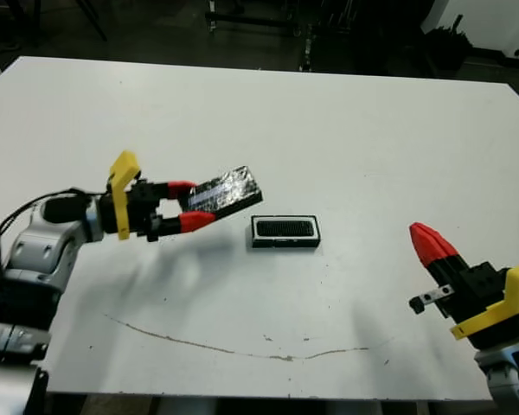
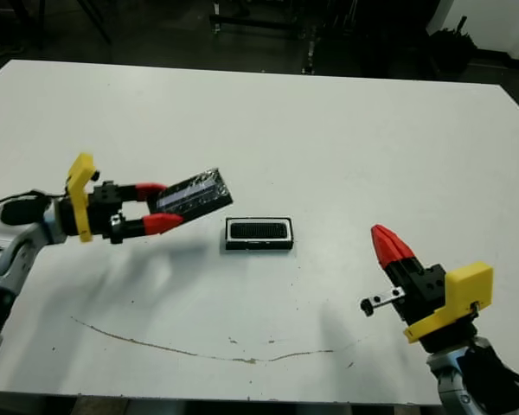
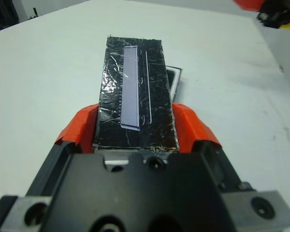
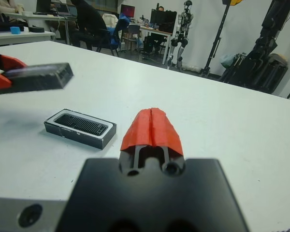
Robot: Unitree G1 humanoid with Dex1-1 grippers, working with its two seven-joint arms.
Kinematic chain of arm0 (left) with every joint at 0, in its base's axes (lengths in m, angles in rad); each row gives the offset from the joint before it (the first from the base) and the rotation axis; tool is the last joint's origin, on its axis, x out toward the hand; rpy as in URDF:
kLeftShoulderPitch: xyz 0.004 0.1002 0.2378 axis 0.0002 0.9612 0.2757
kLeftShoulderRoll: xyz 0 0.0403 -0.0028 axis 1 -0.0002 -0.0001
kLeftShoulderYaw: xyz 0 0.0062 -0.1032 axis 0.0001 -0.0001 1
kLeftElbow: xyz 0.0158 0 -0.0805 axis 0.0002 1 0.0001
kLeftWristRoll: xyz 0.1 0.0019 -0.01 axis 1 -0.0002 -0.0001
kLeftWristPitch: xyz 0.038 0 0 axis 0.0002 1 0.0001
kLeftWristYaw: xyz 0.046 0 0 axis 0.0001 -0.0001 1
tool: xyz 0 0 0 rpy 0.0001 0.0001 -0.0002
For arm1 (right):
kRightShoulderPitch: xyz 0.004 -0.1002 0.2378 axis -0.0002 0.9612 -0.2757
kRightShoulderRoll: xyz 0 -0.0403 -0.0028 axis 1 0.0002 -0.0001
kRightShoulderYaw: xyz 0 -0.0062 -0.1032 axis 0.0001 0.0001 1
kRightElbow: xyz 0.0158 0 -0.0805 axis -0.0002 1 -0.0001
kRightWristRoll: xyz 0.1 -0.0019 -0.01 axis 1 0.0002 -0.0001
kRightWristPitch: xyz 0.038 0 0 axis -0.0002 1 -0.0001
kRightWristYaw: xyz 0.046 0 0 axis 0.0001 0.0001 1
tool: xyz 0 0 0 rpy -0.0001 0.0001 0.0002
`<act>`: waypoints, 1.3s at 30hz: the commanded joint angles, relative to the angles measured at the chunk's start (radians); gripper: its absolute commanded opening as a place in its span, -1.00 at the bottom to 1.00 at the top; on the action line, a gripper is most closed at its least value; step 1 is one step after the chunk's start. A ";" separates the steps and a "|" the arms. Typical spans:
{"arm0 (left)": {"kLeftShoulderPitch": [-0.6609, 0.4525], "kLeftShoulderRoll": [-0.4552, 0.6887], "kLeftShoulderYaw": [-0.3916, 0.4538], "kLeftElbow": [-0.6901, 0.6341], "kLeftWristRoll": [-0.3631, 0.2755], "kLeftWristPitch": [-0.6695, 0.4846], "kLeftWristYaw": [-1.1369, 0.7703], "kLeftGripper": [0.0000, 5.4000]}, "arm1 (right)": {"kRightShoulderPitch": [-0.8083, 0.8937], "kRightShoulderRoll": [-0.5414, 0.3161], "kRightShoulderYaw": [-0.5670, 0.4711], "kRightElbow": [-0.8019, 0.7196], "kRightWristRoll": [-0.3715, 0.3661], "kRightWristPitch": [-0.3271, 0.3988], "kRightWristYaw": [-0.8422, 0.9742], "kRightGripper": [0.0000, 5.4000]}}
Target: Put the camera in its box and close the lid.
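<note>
My left gripper [image 1: 199, 203] is shut on the lid [image 1: 227, 190], a glossy crinkly black cover with a pale lavender stripe [image 3: 130, 84]. It holds the lid tilted above the table, just left of the box. The box [image 1: 257, 232] lies flat at the table's middle, a shallow black tray with a white lining. Inside its hollow lies the camera [image 1: 285, 228], a dark flat slab. My right gripper [image 1: 426, 239] hovers at the near right, shut with nothing in it, well apart from the box [image 4: 104, 137].
A thin brown scratch line [image 1: 233, 350] runs across the white table [image 1: 329, 130] near its front edge. Beyond the table's far side the right wrist view shows a seated person [image 4: 89, 19], desks and a standing humanoid robot [image 4: 185, 19].
</note>
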 commanded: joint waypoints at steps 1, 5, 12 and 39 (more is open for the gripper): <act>-0.050 -0.030 -0.027 0.110 0.047 -0.052 -0.022 0.18 | 0.008 -0.002 -0.005 0.002 0.012 0.002 -0.001 -1.00; -0.109 -0.069 -0.059 0.248 0.113 -0.124 -0.021 0.18 | 0.011 -0.004 -0.002 -0.001 0.014 0.001 0.001 -1.00; -0.210 -0.104 -0.113 0.445 0.212 -0.185 -0.094 0.18 | 0.010 -0.010 -0.006 -0.011 0.025 0.014 -0.002 -1.00; -0.283 -0.186 -0.139 0.586 0.306 -0.275 -0.257 0.18 | 0.009 -0.013 -0.016 0.018 0.022 -0.009 0.016 -1.00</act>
